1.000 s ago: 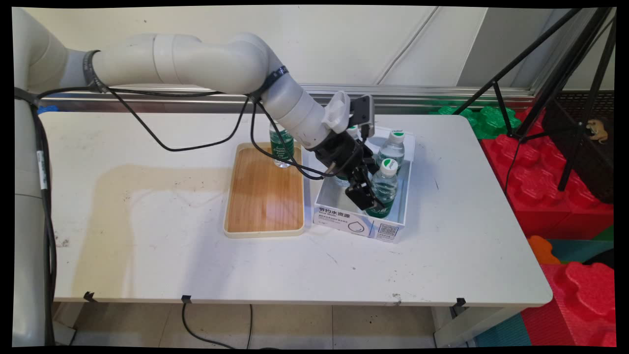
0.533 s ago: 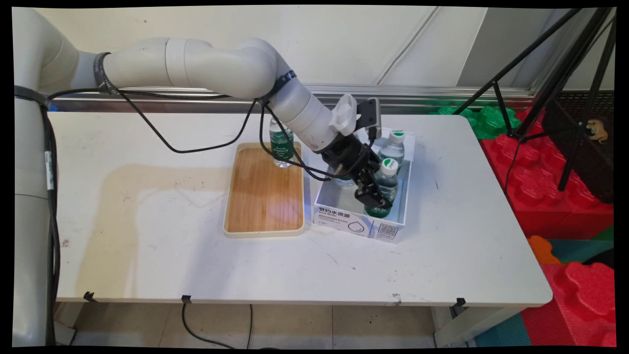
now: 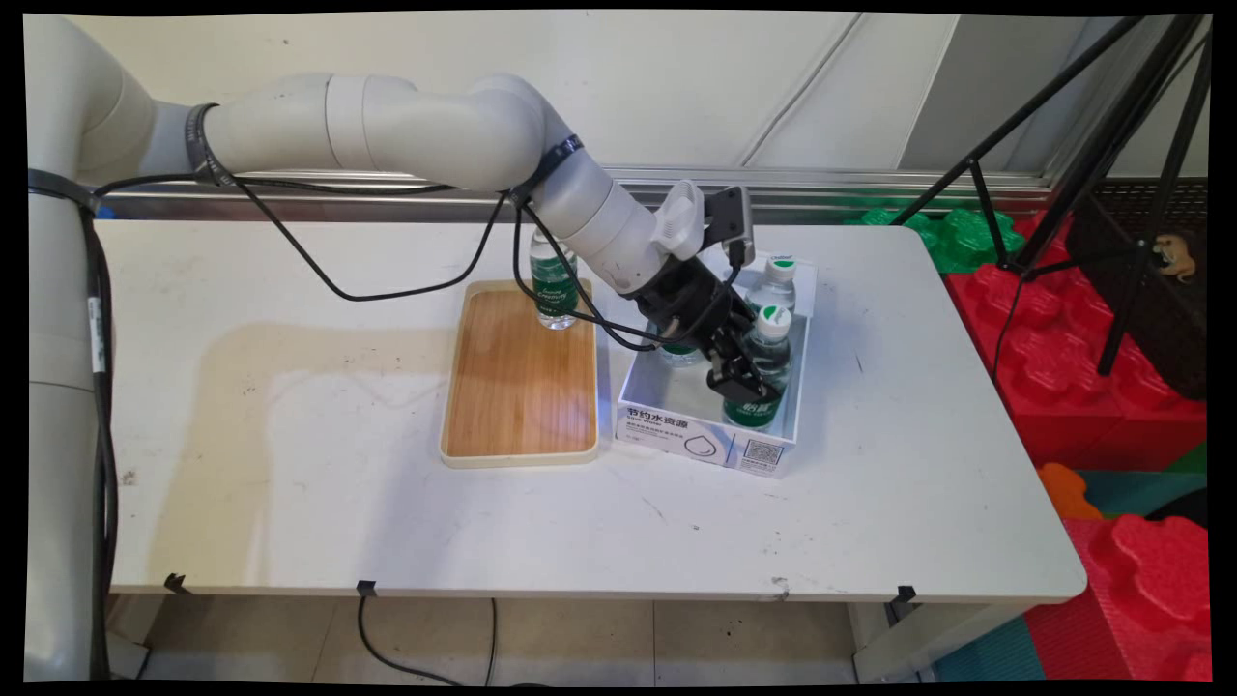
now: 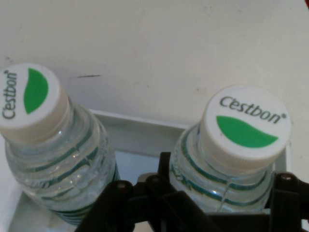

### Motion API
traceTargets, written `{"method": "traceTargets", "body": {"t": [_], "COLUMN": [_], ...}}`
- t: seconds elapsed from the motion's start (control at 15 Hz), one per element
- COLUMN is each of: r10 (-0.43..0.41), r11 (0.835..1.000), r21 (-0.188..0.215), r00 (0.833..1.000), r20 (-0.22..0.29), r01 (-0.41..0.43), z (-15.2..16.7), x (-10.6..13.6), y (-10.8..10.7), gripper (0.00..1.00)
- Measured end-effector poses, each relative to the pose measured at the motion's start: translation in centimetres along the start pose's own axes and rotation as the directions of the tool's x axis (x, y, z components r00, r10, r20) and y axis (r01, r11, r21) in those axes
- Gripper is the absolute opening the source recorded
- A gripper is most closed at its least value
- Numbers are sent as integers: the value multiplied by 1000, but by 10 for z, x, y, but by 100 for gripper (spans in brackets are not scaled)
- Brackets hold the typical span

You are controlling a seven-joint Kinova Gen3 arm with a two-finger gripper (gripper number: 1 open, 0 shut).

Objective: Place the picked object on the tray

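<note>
Pincer [image 3: 746, 379] is by bottle [image 3: 763, 372] at box's [image 3: 705, 440] 3 o'clock side, closure unclear. Likely full, heavy, slick; best gripped below cap [image 4: 246, 123].

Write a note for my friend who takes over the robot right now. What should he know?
Gripper: reaches into the white box, right at the front bottle; how far it is closed is unclear.
In the box: a second bottle stands behind the front one, and a third bottle is partly hidden by the arm.
Wooden tray: left of the box, with one upright bottle at its far end.
Everything sits on the white table.
</note>
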Motion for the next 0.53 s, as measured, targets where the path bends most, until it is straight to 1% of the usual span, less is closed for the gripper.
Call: {"method": "traceTargets", "body": {"t": [0.27,0.53], "r10": [-9,-19], "r11": [1000,1000], "r21": [-1,6], "r00": [1000,999], "r20": [-16,-45], "r01": [9,19], "z": [-8,-30], "x": [2,6], "y": [2,4], "gripper": [0,0]}}
